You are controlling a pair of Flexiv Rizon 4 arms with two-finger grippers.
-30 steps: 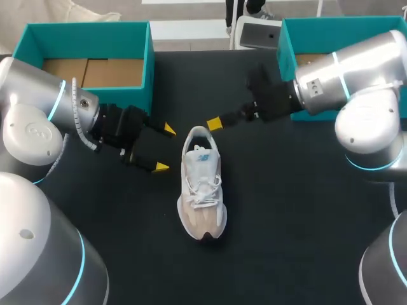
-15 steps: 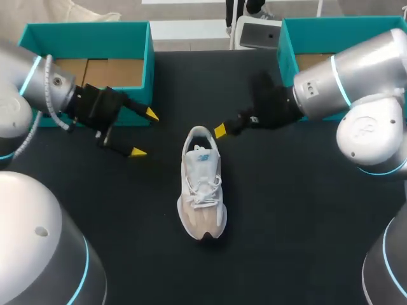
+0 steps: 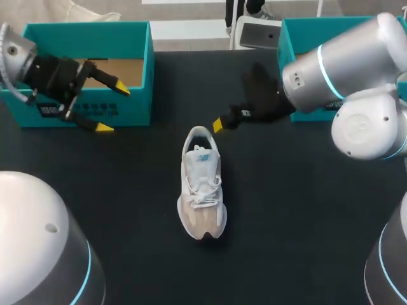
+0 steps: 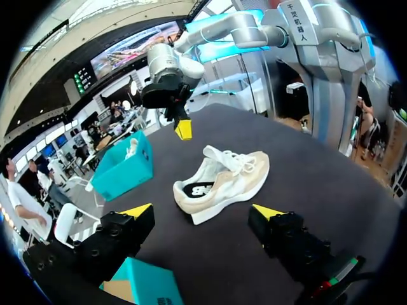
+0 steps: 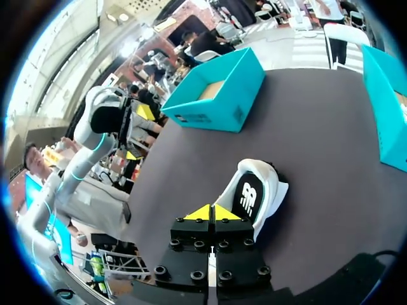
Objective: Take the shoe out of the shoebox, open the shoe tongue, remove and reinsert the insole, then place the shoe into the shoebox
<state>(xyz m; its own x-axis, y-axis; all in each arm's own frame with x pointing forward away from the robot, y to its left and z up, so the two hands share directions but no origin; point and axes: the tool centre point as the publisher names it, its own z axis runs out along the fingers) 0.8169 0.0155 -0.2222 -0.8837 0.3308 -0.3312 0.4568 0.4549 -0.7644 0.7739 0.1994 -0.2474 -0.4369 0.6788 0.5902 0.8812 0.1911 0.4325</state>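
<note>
Shoe (image 3: 202,184) lengthwise, heel far, toe near

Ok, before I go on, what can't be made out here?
- Inside of the right shoebox: head view, the right arm covers it and the edge cuts it off.
- Floor of the left shoebox: head view, the left gripper overlaps part.
- Toe of the shoe: right wrist view, behind the right gripper.
</note>
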